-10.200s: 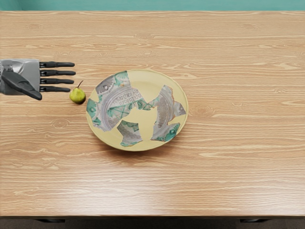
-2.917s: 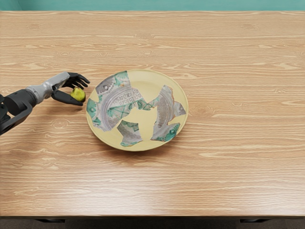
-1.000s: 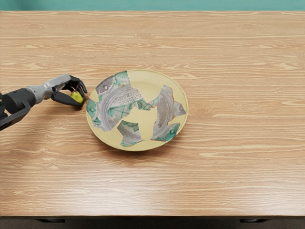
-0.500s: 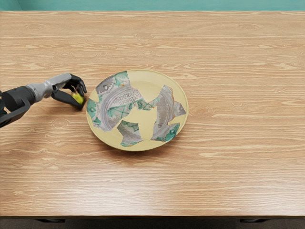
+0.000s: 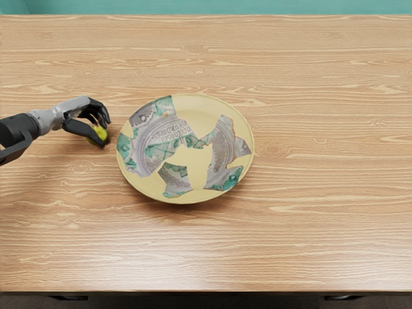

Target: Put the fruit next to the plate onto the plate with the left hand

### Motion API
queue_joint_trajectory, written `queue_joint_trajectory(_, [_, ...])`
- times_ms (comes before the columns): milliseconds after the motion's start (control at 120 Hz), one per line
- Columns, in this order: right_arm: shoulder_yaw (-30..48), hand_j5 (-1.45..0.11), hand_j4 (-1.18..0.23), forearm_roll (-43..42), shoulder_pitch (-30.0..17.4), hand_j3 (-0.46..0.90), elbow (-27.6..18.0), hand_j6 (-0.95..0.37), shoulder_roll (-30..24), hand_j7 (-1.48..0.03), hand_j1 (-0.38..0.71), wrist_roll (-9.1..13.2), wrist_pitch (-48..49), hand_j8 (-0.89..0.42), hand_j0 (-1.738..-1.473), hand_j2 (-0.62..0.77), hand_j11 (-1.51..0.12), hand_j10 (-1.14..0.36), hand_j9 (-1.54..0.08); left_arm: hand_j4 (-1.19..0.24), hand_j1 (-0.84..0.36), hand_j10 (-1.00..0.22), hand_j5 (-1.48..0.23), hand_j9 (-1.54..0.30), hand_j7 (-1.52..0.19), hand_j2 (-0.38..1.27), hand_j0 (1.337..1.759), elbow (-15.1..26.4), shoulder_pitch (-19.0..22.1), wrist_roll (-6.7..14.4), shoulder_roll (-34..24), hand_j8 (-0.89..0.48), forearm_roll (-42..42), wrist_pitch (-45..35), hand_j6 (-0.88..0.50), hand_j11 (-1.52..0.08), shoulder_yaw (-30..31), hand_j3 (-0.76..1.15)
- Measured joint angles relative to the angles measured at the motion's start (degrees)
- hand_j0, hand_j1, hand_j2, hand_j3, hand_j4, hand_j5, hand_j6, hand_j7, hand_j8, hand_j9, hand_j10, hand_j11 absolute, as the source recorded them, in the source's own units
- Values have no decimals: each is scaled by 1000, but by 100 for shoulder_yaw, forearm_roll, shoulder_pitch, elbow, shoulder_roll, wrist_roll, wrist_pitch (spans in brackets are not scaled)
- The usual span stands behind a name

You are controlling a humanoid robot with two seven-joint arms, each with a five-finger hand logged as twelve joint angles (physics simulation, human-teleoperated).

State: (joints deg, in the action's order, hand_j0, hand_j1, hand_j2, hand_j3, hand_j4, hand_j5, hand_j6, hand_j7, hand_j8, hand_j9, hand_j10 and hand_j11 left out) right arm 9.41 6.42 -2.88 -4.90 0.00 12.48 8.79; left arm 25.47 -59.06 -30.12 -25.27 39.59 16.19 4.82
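Wood-grain table [image 5: 309,77] fills nearly the whole head view, its planks running from side to side, with a thin teal strip of wall [image 5: 206,6] above the far edge and a dark band below the near edge. Somewhat left of the table's middle sits a round yellow plate [image 5: 199,112]. Its face is covered in irregular grey and green printed patches, and nothing lies on it.

From the table's left edge a dark forearm [image 5: 19,129] comes in, ending in a grey wrist and the left hand [image 5: 89,121]. The hand is curled closed around a small yellow-green pear [image 5: 100,133]. The black fingers [image 5: 101,111] arch over the far side of the fruit and the thumb [image 5: 80,127] presses along its near side. Only a sliver of the pear shows between them.

The pear is off the plate, just beside the plate's left rim with a narrow strip of bare wood between the two. A faint shadow lies under the hand. Whether the fruit rests on the table or is held slightly above it cannot be told.
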Motion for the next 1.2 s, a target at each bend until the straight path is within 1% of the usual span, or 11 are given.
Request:
queue_joint_trajectory(350, [0, 0, 0, 0, 13, 0, 3, 0, 0, 0, -349, 0, 0, 0, -1658, 0, 0, 0, 0, -754, -370, -550, -1025, -1014, -1025, 568, 1656, 57, -199, -2, -210, -527, -3, 224, -754, -1007, 3, 0])
queue_joint_trajectory(417, [0, 0, 0, 0, 14, 0, 5, 0, 0, 0, -349, 0, 0, 0, -1658, 0, 0, 0, 0, -762, -356, -586, -1018, -1008, -1016, 555, 1656, 77, -250, -2, -250, -543, -7, 272, -761, -1006, 2, 0])
queue_joint_trajectory(475, [0, 0, 0, 0, 16, 0, 6, 0, 0, 0, -349, 0, 0, 0, -1658, 0, 0, 0, 0, -773, -369, -565, -1025, -1012, -1025, 595, 1656, 163, -306, -1, -394, -540, -9, 307, -759, -1010, 2, 0])
queue_joint_trajectory(517, [0, 0, 0, 0, 18, 0, 6, 0, 0, 0, -349, 0, 0, 0, -1658, 0, 0, 0, 0, -774, -360, -577, -1024, -1011, -1023, 557, 1656, 248, -367, 3, -496, -546, -10, 328, -762, -1010, 1, 0])
queue_joint_trajectory(542, [0, 0, 0, 0, 18, 0, 6, 0, 0, 0, -349, 0, 0, 0, -1658, 0, 0, 0, 0, -778, -370, -551, -1026, -1011, -1026, 602, 1656, 306, -410, 6, -572, -545, -8, 350, -761, -1011, 4, 0])
queue_joint_trajectory(600, [0, 0, 0, 0, 20, 0, 7, 0, 0, 0, -349, 0, 0, 0, -1658, 0, 0, 0, 0, -777, -381, -596, -1026, -1006, -1024, 631, 1657, 422, -479, 17, -625, -565, -13, 397, -765, -1010, -1, 0])
queue_joint_trajectory(742, [0, 0, 0, 0, 23, 0, 7, 0, 0, 0, -349, 0, 0, 0, -1658, 0, 0, 0, 0, -770, -394, -572, -1036, -1023, -1036, 653, 1657, 628, -599, 36, -829, -558, -17, 529, -763, -1017, -4, 0])
queue_joint_trajectory(825, [0, 0, 0, 0, 24, 0, 4, 0, 0, 0, -349, 0, 0, 0, -1658, 0, 0, 0, 0, -769, -367, -560, -1038, -1027, -1038, 596, 1657, 724, -694, 49, -884, -553, -18, 608, -764, -1017, -7, 0])
queue_joint_trajectory(883, [0, 0, 0, 0, 24, 0, 2, 0, 0, 0, -349, 0, 0, 0, -1658, 0, 0, 0, 0, -761, -367, -557, -1037, -1030, -1037, 504, 1657, 763, -763, 55, -901, -554, -26, 678, -767, -1022, -8, 0])
queue_joint_trajectory(1017, [-1, 0, 0, 0, 29, 0, 0, 0, 0, 0, -349, 0, 0, 0, -1658, 0, 0, 0, 0, -768, -396, -525, -1042, -1033, -1043, 519, 1656, 803, -872, 68, -908, -534, -30, 823, -768, -1028, -8, 0])
queue_joint_trajectory(1200, [0, 0, 0, 0, 39, 0, 1, 0, 0, 0, -349, 0, 0, 0, -1658, 0, 0, 0, 0, -772, -410, -595, -1045, -1033, -1044, 489, 1656, 815, -1083, 94, -902, -555, -27, 1019, -778, -1026, -11, 0])
